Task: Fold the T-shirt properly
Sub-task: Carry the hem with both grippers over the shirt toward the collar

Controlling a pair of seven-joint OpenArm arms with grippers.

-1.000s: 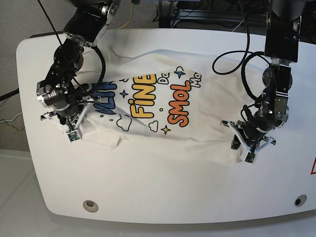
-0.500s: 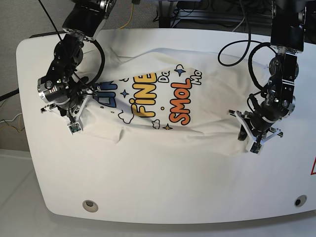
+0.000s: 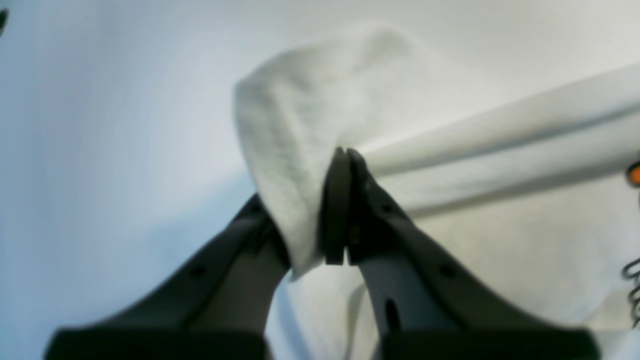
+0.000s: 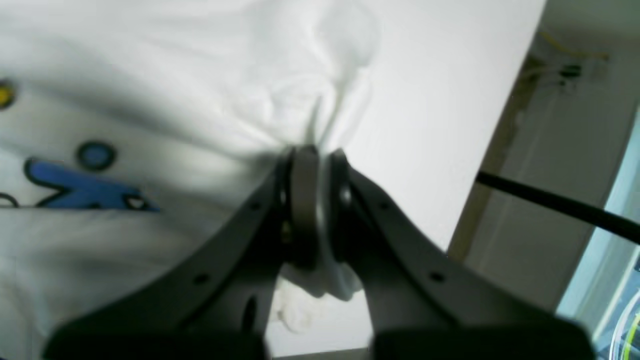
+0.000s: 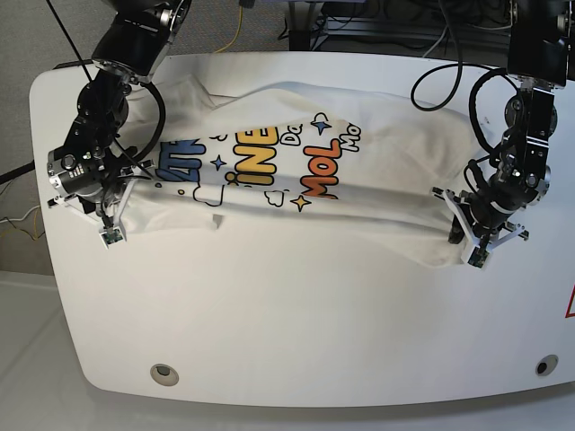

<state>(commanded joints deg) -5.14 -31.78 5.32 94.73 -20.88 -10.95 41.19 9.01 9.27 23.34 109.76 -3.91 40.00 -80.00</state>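
Observation:
The white T-shirt (image 5: 377,193) with its blue, yellow and orange print is pulled taut across the white table (image 5: 287,314), between my two grippers. My right gripper (image 5: 108,224), at the left of the base view, is shut on the shirt's left end. In the right wrist view the right gripper (image 4: 312,155) pinches bunched T-shirt cloth (image 4: 175,75) beside a blue print. My left gripper (image 5: 474,244), at the right of the base view, is shut on the shirt's right corner. The left wrist view shows the left gripper (image 3: 342,155) clamped on a fold of T-shirt cloth (image 3: 300,100).
The table's rounded front edge has two round fittings (image 5: 163,373) (image 5: 544,365). Cables (image 5: 440,67) loop from the arms over the back of the table. A red mark (image 5: 570,305) sits at the right edge. Beyond the table's left end is grey floor.
Both grippers have moved apart, toward the table's ends, and the shirt has gone from slack and wrinkled to stretched. The print has shifted up and left.

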